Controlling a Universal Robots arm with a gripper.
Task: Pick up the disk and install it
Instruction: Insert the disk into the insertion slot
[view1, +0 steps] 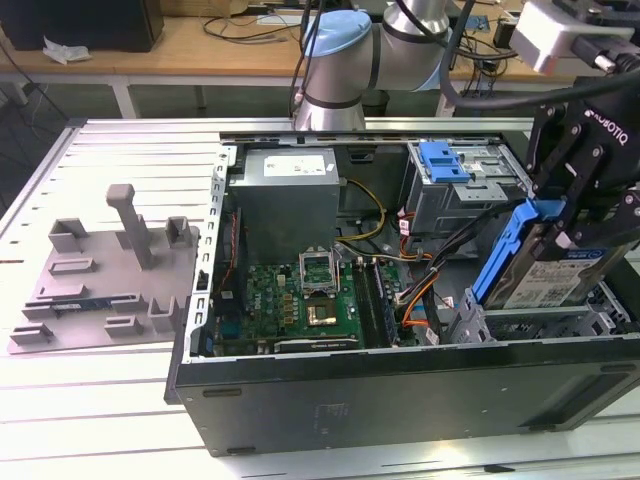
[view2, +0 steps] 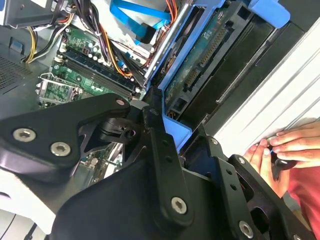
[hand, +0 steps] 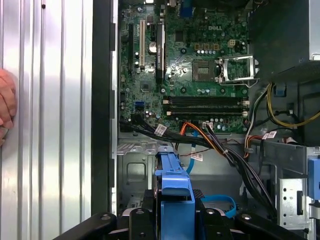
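Observation:
The disk (view1: 555, 282) is a silver drive with a white-and-blue label in a blue carrier frame. It hangs tilted, one end down, over the metal drive cage (view1: 520, 322) in the open computer case's corner on the exterior view's right. My gripper (view1: 565, 225) is opening around its upper part, black fingers on both sides. The second wrist view looks along the disk (view2: 200, 65), showing its green circuit board and connector, with the gripper (view2: 165, 127) opening around the blue frame. The first wrist view has the blue frame's edge (hand: 175, 185) between the fingers (hand: 137, 220).
The open case holds a motherboard (view1: 300, 300), a grey power-supply box (view1: 285, 195), loose cables (view1: 420, 285) and a blue latch on an upper bay (view1: 445, 160). A grey fixture (view1: 110, 270) lies on the table. A person's hand (view2: 290, 145) rests beside the case, the same hand (hand: 5, 107).

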